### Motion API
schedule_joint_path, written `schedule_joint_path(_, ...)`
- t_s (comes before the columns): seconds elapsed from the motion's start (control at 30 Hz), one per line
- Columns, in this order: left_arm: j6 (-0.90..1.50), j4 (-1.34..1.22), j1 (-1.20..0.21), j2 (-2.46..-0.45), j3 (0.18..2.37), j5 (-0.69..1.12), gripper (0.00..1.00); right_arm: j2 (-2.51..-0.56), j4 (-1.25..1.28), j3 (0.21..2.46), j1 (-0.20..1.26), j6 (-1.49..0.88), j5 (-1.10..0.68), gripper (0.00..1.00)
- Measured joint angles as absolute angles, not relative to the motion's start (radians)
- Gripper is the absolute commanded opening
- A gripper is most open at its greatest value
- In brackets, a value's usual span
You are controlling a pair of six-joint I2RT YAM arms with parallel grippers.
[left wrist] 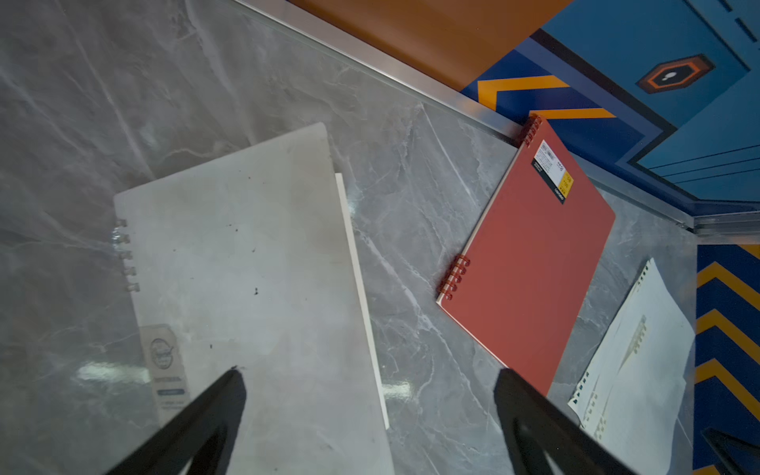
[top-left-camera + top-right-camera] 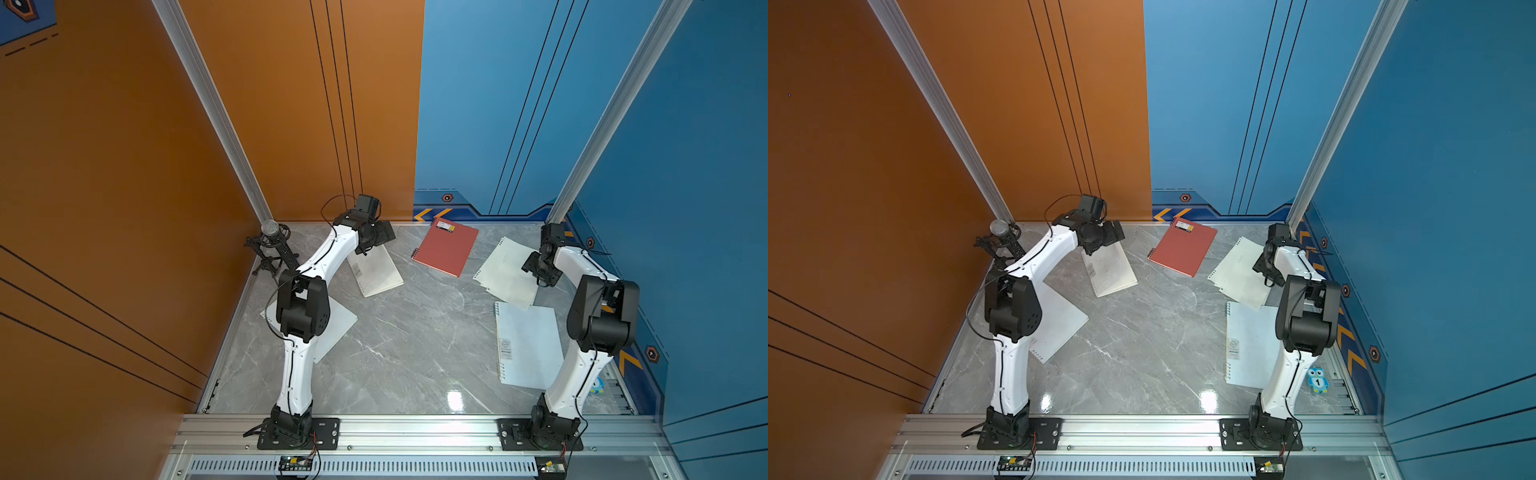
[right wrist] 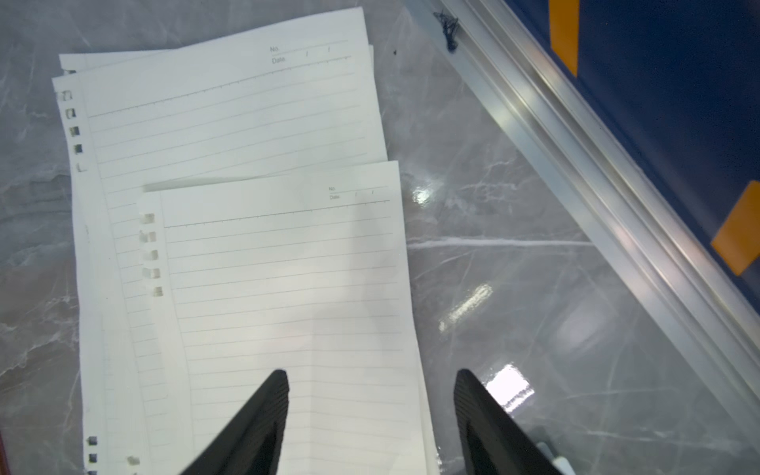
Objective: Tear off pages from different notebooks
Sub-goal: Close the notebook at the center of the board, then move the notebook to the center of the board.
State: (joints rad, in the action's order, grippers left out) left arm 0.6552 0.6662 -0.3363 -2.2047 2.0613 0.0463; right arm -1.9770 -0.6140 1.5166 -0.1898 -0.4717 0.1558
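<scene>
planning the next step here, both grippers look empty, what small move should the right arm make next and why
Probably lift the right gripper clear of the loose pages and swing it toward the red notebook. Its jaws stand open over the pile holding nothing, the sheets lie flat on the table, and that notebook lies closed beside the pile.
</scene>
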Motion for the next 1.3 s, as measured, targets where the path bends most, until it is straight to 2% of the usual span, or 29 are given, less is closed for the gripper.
schedule_joint_path(0.2, 0.654, 0.671, -0.423, -2.243, 2.12, 0.083, 0.98, -1.858, -0.684, 1.503, -0.121, -0.456, 0.263, 0.73)
schedule_joint_path(0.37, 0.651, 0.678, -0.459, -2.387, 2.341, 0.119, 0.98, -1.774, -0.638, 1.489, 0.046, -0.463, 0.155, 0.73)
schedule_joint_path(0.53, 0.634, 0.665, -0.447, -2.658, 2.709, 0.158, 0.98, -1.828, -0.532, 1.49, 0.19, -0.513, 0.006, 0.75)
schedule_joint_path(0.67, 0.635, 0.663, -0.433, -2.803, 2.859, 0.159, 0.98, -1.973, -0.486, 1.561, 0.228, -0.556, -0.059, 0.74)
schedule_joint_path(0.87, 0.663, 0.667, -0.42, -2.918, 2.928, 0.189, 0.98, -2.164, -0.444, 1.628, 0.237, -0.602, -0.079, 0.75)
schedule_joint_path(1.13, 0.705, 0.662, -0.418, -2.942, 2.937, 0.232, 1.0, -2.198, -0.401, 1.634, 0.239, -0.63, -0.08, 0.73)
schedule_joint_path(1.3, 0.734, 0.658, -0.42, -2.949, 2.944, 0.282, 0.89, -2.206, -0.359, 1.635, 0.239, -0.635, -0.108, 0.72)
